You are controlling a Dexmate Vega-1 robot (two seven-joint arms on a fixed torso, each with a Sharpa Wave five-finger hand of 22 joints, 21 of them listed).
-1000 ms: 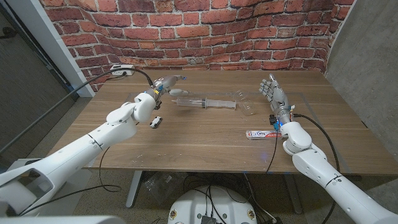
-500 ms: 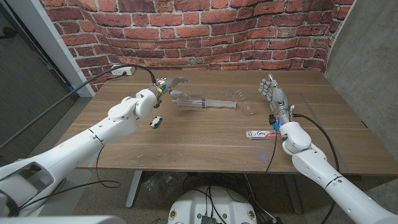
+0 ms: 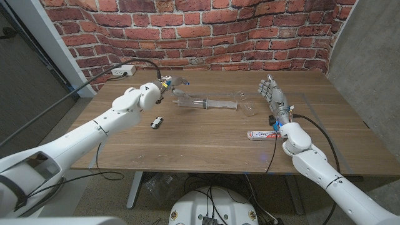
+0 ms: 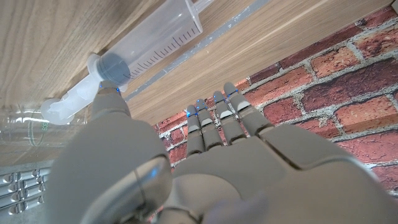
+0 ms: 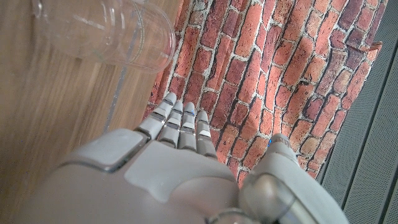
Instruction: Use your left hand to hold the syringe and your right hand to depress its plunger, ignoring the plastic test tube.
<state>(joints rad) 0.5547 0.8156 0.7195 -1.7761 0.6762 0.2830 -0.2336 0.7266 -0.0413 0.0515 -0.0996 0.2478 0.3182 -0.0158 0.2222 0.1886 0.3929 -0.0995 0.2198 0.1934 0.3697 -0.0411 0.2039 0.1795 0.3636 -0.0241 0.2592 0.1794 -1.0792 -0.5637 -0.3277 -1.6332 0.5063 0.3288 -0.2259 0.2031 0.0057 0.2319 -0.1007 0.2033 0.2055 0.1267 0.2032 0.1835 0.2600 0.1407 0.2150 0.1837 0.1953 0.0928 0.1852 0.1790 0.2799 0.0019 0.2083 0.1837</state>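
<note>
Since the earlier pictures the left hand [image 3: 170,83] has travelled further back over the wooden table [image 3: 206,134], reaching the nozzle end of the clear plastic syringe [image 3: 209,103], while the right hand [image 3: 273,94] has kept its place at the table's right side.

That syringe lies on its side near the table's middle, its long ribbed barrel printed with black graduation lines. In the left wrist view the grey rubber stopper sits inside the barrel [image 4: 152,46], and the tip of one grey finger [image 4: 107,93] appears in front of, but does not touch, the translucent plunger stem just beside the barrel's flange; the other fingers [image 4: 217,115] are straight, spread apart and clear of it, so the hand grips nothing.

The right hand stands upright with fingers extended and apart, holding nothing, well apart from the syringe. A transparent plastic test tube [image 5: 106,31], wide and ridged, lies on the wood ahead of it in the right wrist view.

A small white toy car with black wheels, a flat white packet with red and blue print [image 3: 261,135] and a white power strip [image 3: 122,70] also rest on the table.
</note>
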